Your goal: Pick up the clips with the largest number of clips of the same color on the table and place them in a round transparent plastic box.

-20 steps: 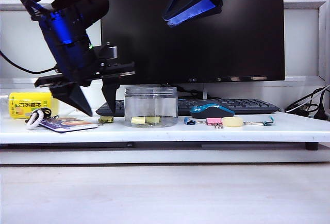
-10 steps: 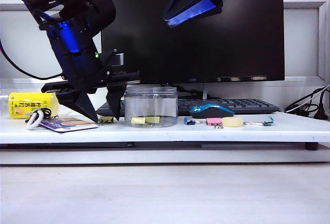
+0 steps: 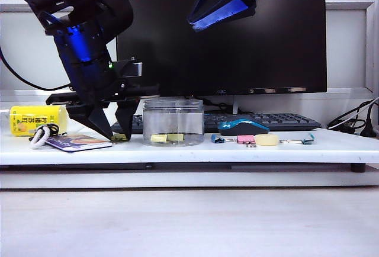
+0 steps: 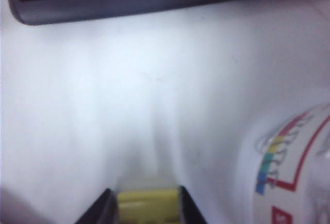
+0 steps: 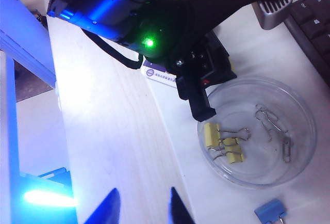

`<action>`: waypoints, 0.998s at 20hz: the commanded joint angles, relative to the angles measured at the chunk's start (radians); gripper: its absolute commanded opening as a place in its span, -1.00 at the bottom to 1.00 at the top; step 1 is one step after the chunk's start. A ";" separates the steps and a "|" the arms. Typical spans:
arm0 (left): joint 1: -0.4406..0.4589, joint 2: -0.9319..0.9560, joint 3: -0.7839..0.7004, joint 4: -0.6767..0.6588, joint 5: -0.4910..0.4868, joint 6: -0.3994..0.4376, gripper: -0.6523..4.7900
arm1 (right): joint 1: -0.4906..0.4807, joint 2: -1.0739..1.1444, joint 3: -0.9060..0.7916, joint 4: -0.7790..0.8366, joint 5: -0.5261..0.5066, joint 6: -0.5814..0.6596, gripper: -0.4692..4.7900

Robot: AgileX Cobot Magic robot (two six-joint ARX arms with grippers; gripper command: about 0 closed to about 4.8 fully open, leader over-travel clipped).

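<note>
The left hand (image 3: 118, 134) is down on the white desk (image 3: 189, 150), just left of the round clear box (image 3: 173, 122), and its two fingers sit on each side of a yellow clip (image 4: 147, 207), though it is hard to tell if they squeeze it. Two more yellow clips (image 5: 223, 142) lie inside the box. The right hand (image 5: 140, 204) hangs high above the desk with its fingers mostly closed and nothing between them.
</note>
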 commanded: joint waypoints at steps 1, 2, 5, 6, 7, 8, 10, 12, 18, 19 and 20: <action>-0.001 0.004 -0.002 -0.018 -0.004 0.008 -0.36 | 0.001 -0.005 0.002 0.003 -0.006 0.004 -0.34; -0.001 0.004 -0.002 -0.018 -0.004 0.011 -0.38 | 0.001 -0.005 0.002 0.003 -0.006 0.004 -0.34; -0.001 0.004 -0.002 -0.018 -0.019 0.019 -0.45 | 0.001 -0.005 0.002 0.003 -0.006 0.004 -0.34; -0.001 0.004 -0.002 -0.018 -0.019 0.019 -0.45 | 0.001 -0.005 0.002 0.003 -0.006 0.004 -0.34; -0.001 0.004 -0.002 -0.018 -0.019 0.019 -0.47 | 0.001 -0.005 0.002 0.002 -0.006 0.004 -0.34; -0.001 0.004 -0.002 -0.018 -0.019 0.019 -0.47 | 0.001 -0.005 0.002 0.001 -0.006 0.004 -0.34; -0.001 0.004 -0.002 -0.017 -0.022 0.019 -0.47 | 0.001 -0.005 0.002 0.000 -0.006 0.004 -0.34; -0.001 0.003 -0.002 -0.014 -0.022 0.019 -0.47 | 0.001 -0.005 0.002 0.000 -0.006 0.004 -0.34; 0.000 -0.059 -0.002 0.007 -0.026 0.033 -0.47 | 0.001 -0.005 0.002 0.003 -0.002 0.003 -0.34; 0.000 -0.085 -0.002 0.007 -0.026 0.049 -0.47 | 0.000 -0.005 0.002 0.003 0.004 0.003 -0.34; 0.000 -0.103 -0.002 0.003 -0.026 0.053 -0.47 | -0.002 -0.005 0.002 0.003 0.024 0.003 -0.34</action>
